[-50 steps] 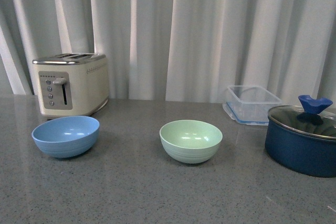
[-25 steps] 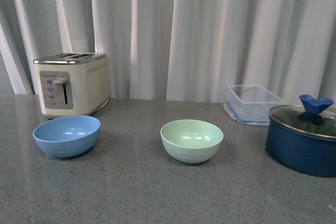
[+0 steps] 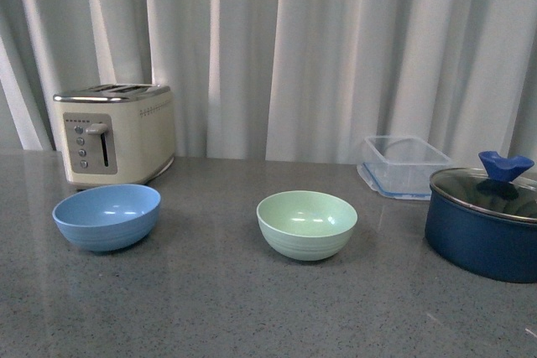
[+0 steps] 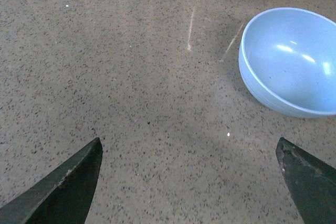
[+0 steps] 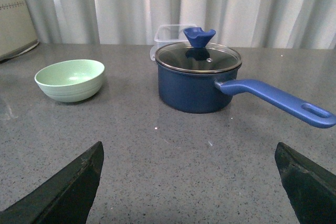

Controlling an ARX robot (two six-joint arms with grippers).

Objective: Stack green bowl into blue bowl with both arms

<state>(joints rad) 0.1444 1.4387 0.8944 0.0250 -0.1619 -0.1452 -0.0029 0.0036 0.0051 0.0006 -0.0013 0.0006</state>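
Well apart, green bowl (image 3: 306, 224), blue bowl (image 3: 106, 216), left gripper (image 4: 187, 148), right gripper (image 5: 189, 150) spread

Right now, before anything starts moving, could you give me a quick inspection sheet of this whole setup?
Surface: grey speckled counter, level, no spills seen.
Job's things: green bowl upright and empty, mid-counter; blue bowl upright and empty, to its left, well apart. Not stacked yet.
Clutter: cream toaster behind the blue bowl; clear container at the back right; lidded navy pot at the right edge.
Claws: left claw open, empty, over bare counter beside the blue bowl; right claw open, empty, facing the green bowl and pot, touching neither.
Cables: nothing seen.
Surroundings: pale curtain behind the counter.
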